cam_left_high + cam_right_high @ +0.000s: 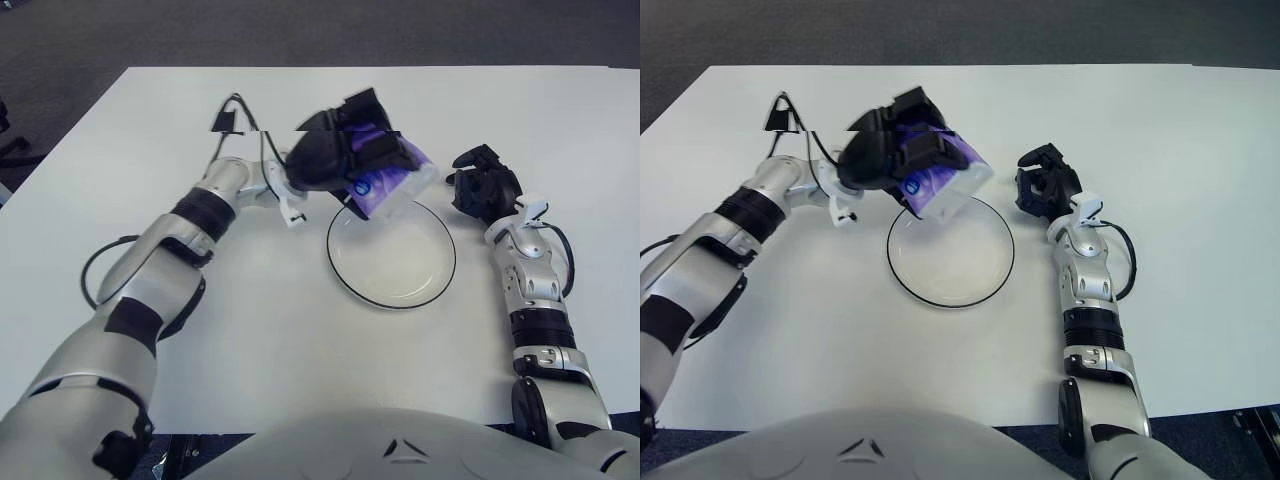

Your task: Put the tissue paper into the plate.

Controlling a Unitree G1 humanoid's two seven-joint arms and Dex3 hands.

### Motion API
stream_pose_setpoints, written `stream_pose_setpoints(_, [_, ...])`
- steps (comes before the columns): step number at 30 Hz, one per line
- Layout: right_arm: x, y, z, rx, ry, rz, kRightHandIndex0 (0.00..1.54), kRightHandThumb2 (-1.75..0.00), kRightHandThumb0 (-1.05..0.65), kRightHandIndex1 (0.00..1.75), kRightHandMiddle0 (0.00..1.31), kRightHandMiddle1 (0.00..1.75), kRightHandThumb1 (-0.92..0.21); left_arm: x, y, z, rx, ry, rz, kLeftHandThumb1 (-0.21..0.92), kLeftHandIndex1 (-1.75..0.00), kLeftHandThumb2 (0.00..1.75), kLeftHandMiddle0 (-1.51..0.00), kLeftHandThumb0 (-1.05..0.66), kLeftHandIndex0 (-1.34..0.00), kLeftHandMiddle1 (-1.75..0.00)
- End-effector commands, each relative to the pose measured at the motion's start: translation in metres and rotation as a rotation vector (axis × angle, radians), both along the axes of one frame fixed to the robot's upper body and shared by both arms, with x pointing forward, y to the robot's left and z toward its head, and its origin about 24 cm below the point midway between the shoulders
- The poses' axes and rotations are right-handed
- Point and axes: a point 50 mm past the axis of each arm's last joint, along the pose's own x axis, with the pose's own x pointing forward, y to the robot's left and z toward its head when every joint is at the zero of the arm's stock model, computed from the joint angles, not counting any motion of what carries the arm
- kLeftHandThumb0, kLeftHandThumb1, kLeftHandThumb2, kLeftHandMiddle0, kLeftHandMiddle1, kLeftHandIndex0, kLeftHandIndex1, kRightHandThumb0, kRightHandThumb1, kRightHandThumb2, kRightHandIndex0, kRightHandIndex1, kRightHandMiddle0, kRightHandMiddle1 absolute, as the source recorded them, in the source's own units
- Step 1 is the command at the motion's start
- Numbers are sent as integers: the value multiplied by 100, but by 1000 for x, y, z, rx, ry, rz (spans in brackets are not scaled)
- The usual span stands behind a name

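So, left hand [335,155] had fingers clamped round tissue paper [390,185], pack held above plate [400,285] far rim. Pickup done, release into plate left. Right hand [483,188] parked beside plate, fingers curled, empty.

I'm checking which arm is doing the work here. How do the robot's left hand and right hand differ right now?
The left hand is shut on the purple-and-white tissue packet, while the right hand holds nothing, fingers curled. The left hand is raised over the far-left rim of the round white black-rimmed plate; the right hand sits beside the plate's right edge, low over the white table. Both are black three-finger hands on silver arms.
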Motion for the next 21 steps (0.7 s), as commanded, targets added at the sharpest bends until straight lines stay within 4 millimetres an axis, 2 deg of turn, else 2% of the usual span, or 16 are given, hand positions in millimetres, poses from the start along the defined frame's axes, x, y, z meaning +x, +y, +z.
stream_pose_setpoints(1, [-16, 1, -44, 38, 204, -23, 43, -106, -1, 171, 29, 175, -53, -4, -6, 8, -25, -31, -54, 54, -175, 99, -46, 40, -58, -171])
stream_pose_setpoints(7, [-15, 0, -43, 26, 237, -32, 42, -106, -1, 172, 28, 175, -53, -17, -10, 5, -63, 7, -149, 54, -175, 99, -47, 40, -59, -171])
stream_pose_setpoints(11, [-15, 1, -43, 21, 250, -37, 43, -106, -1, 172, 28, 175, -53, -22, -9, 2, -71, 19, -163, 54, -175, 99, -47, 40, -61, -171])
stream_pose_setpoints(14, [-15, 2, -43, 19, 253, -40, 43, -106, -1, 171, 28, 175, -53, -22, -16, -1, -80, 35, -152, 54, -175, 99, -47, 40, -62, -170])
stream_pose_setpoints(15, [-15, 2, -43, 19, 253, -41, 52, -93, -14, 172, 28, 175, -62, -22, -19, -1, -80, 38, -149, 54, -175, 99, -47, 40, -62, -170])
stream_pose_setpoints(17, [-15, 2, -43, 18, 254, -42, 60, -81, -25, 173, 28, 175, -70, -24, -28, -4, -42, 48, -145, 55, -175, 96, -46, 40, -61, -169])
stream_pose_setpoints(21, [-15, 2, -43, 17, 254, -45, 66, -71, -34, 174, 28, 175, -77, -22, -36, -15, 171, 107, -121, 59, -175, 90, -46, 39, -56, -166])
